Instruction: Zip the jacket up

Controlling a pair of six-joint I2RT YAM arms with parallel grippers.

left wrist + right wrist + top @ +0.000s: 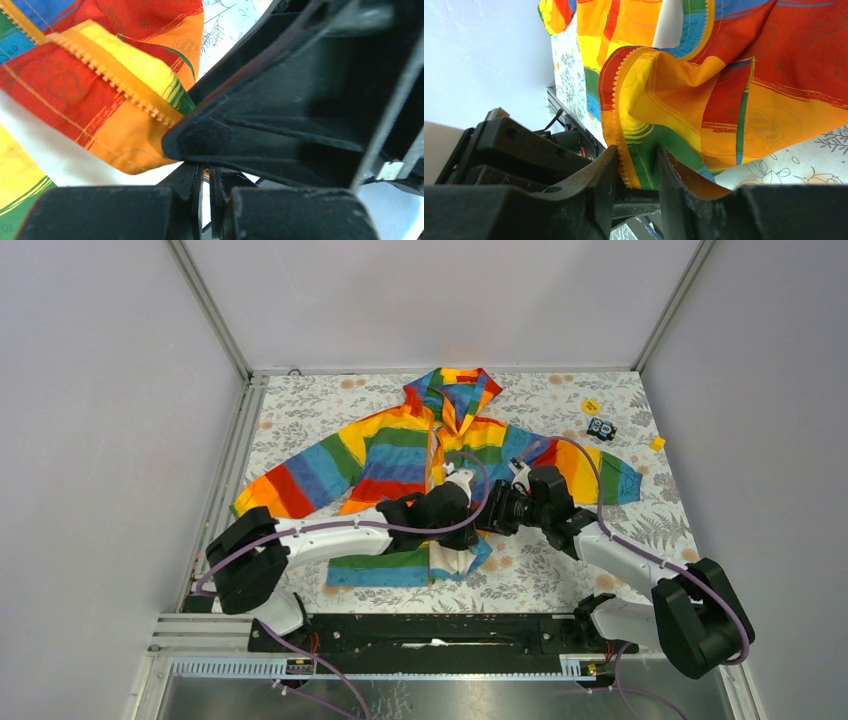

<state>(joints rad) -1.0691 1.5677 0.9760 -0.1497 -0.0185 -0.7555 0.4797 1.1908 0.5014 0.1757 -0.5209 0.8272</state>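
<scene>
Right hand point(637, 170) straddles the toothed zipper edge point(615, 115) of the jacket point(784, 75).

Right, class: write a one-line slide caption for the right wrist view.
Right hand straddling the toothed zipper edge of the jacket, floral tablecloth behind.

The jacket point(400, 455) is looking like thin, soft, matt cloth with a bumpy plastic zipper point(115, 82) edge, the desk point(540, 580) is showing a smooth printed cover, and the right pincer point(636, 156) is showing black matt plastic, scuffed and a bit rough.
</scene>
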